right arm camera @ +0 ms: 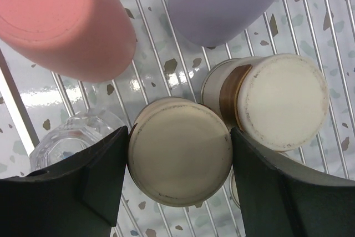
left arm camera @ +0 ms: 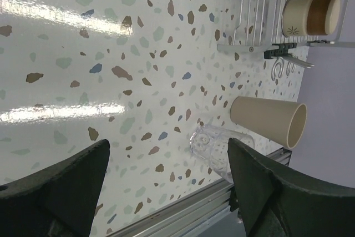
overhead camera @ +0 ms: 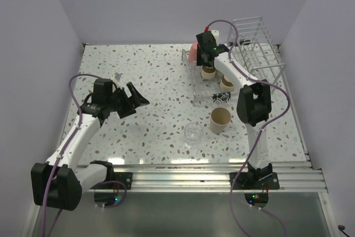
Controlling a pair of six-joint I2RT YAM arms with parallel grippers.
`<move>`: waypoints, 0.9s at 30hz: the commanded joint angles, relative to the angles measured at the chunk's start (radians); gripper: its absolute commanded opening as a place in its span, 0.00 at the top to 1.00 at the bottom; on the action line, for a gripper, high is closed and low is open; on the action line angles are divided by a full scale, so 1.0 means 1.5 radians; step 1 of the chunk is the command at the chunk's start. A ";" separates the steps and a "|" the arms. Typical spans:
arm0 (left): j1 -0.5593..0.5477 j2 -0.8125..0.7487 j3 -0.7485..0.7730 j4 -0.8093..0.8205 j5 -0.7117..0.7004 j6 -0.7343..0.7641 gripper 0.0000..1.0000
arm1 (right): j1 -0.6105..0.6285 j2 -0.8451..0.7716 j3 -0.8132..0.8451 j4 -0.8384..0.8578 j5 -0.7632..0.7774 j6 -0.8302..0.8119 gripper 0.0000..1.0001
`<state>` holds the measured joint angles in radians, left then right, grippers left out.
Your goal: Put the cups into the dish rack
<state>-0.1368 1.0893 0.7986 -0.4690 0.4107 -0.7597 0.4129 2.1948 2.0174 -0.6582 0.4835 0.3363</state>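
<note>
Speckled tabletop; brownish cup gripped in right hand.

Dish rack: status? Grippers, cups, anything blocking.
Left gripper open, empty, over table. Right gripper shut on brown cup, upside down in dish rack. Beige cup, clear cup on table, unloaded. Nothing blocking them.

— Any writing to read here?
— None. The brownish cup in the dish rack carries only a small starburst mark on its pale band, no letters.
— And the black clip on the rack's near edge?
— White marks on it, too small to make out.
</note>
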 commanded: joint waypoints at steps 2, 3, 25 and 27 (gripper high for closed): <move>0.005 0.013 0.036 0.000 -0.005 0.019 0.11 | -0.022 0.013 0.054 0.034 0.023 0.010 1.00; 0.005 0.015 0.038 -0.002 -0.006 0.020 0.11 | -0.024 0.017 0.058 0.032 0.021 0.010 1.00; 0.005 0.022 0.049 0.000 -0.014 0.022 0.11 | -0.028 0.025 0.077 0.028 -0.016 0.017 0.34; 0.005 0.018 0.049 -0.002 -0.014 0.022 0.11 | -0.028 0.023 0.077 0.028 -0.020 0.017 0.25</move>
<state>-0.1368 1.1351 0.8410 -0.4793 0.3954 -0.7403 0.3737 2.2383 2.0960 -0.6415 0.4561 0.3515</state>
